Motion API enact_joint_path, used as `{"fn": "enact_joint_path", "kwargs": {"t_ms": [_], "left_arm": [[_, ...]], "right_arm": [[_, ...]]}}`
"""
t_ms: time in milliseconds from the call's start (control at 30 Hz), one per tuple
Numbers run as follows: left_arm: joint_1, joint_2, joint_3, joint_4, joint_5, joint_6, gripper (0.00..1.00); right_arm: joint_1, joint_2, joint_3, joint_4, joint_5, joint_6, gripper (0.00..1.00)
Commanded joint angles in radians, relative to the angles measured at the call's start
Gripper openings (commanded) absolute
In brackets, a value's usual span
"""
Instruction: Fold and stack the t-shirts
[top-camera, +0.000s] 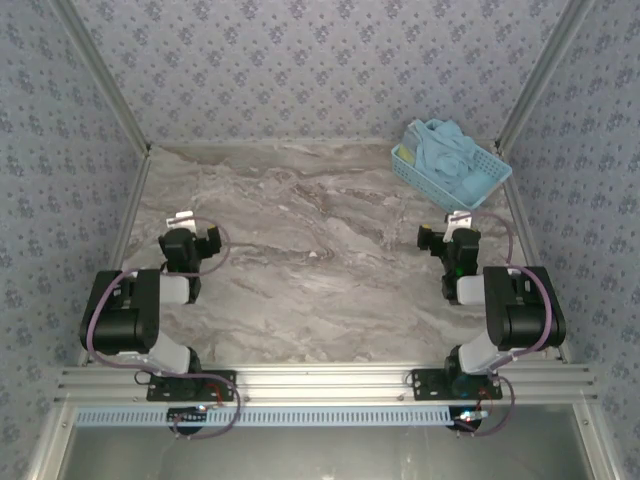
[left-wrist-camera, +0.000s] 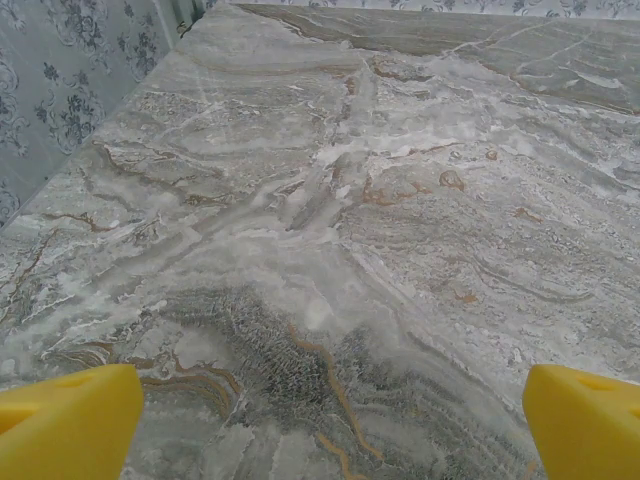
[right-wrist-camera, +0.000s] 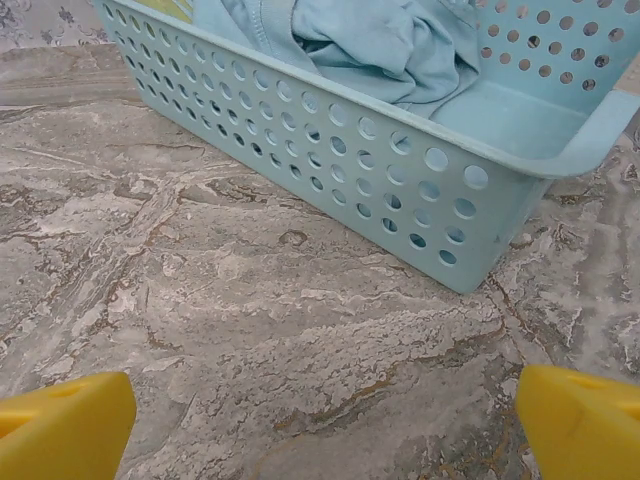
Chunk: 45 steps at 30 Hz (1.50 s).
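Your right claw (top-camera: 452, 230) hangs low over the marbled desk (top-camera: 320, 280) with its yellow fingertips (right-wrist-camera: 60, 425) spread wide and nothing between them. Just ahead of it, a little toward its right, stands the light-blue plastic basket (top-camera: 430, 185), set at an angle so that one corner points back at the claw. In the right wrist view its perforated near wall (right-wrist-camera: 330, 150) runs across the upper frame, close to the claw but not touching it. Inside the basket you have the t-shirts (top-camera: 445, 150), a soft sky-blue bundle crumpled loosely and heaped above the rim at the end farthest from the claw. From the wrist the cloth (right-wrist-camera: 380, 40) shows folds and a stitched hem, and it leaves part of the basket floor bare at the end nearer the claw; how many shirts are in the heap you cannot tell. Your left claw (top-camera: 197, 232) sits well apart from the basket, on the opposite side of the desk, its yellow fingertips (left-wrist-camera: 60, 425) also held wide, with bare marble (left-wrist-camera: 350, 200) ahead of it.
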Motion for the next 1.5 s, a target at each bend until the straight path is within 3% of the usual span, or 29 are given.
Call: {"fn": "enact_joint_path", "kwargs": {"t_ms": [0,700,767,867,967,1033,1067,1100,1133,1167,1200,1233,1267,1300,1333,1400,1467], "left_arm": [[-0.004,0.005,0.016,0.030,0.007,0.011,0.98],[-0.004,0.004,0.017,0.028,0.007,0.011,0.98],[-0.004,0.003,0.012,0.035,0.008,0.011,0.98],[-0.023,-0.071,0.012,-0.021,-0.055,0.016,0.98],[-0.121,-0.241,0.057,-0.187,-0.234,0.065,0.98],[-0.189,-0.344,0.112,-0.262,-0.291,0.085,0.98],[-0.217,-0.375,0.172,-0.329,-0.321,0.072,0.98],[-0.237,-0.390,0.270,-0.464,-0.391,-0.033,0.98],[-0.233,-0.391,0.394,-0.703,-0.423,-0.186,0.98],[-0.202,-0.373,0.548,-1.007,-0.364,-0.362,0.98],[-0.173,-0.335,0.691,-1.244,-0.329,-0.515,0.98],[-0.145,-0.295,0.748,-1.310,-0.302,-0.595,0.98],[-0.088,-0.253,0.789,-1.329,-0.151,-0.638,0.98],[-0.036,-0.206,0.827,-1.332,0.009,-0.682,0.98],[-0.021,-0.170,0.854,-1.322,0.096,-0.702,0.98],[-0.047,-0.110,0.917,-1.284,0.196,-0.691,0.98],[-0.099,-0.073,0.972,-1.264,0.246,-0.663,0.97]], "right_arm": [[-0.005,-0.001,0.015,0.000,-0.016,-0.015,1.00],[-0.005,-0.001,0.016,0.000,-0.019,-0.015,1.00],[-0.004,-0.005,-0.004,0.023,0.007,-0.015,1.00],[0.050,-0.085,-0.081,0.110,0.161,-0.044,1.00],[0.192,-0.294,-0.054,-0.027,0.357,-0.144,1.00],[0.239,-0.451,0.035,-0.156,0.381,-0.091,1.00],[0.251,-0.510,0.136,-0.340,0.423,0.008,1.00],[0.245,-0.542,0.286,-0.610,0.441,0.213,1.00],[0.221,-0.552,0.393,-0.834,0.420,0.353,1.00],[0.194,-0.544,0.497,-0.979,0.403,0.452,1.00],[0.157,-0.514,0.533,-0.980,0.366,0.510,1.00],[0.097,-0.483,0.567,-0.993,0.270,0.558,1.00],[0.033,-0.433,0.618,-1.008,0.164,0.591,1.00],[0.009,-0.374,0.700,-1.068,0.144,0.597,1.00],[0.007,-0.305,0.778,-1.142,0.149,0.594,1.00],[0.003,-0.140,1.006,-1.328,0.117,0.591,1.00],[-0.018,0.004,1.166,-1.430,0.062,0.570,0.92]]}}
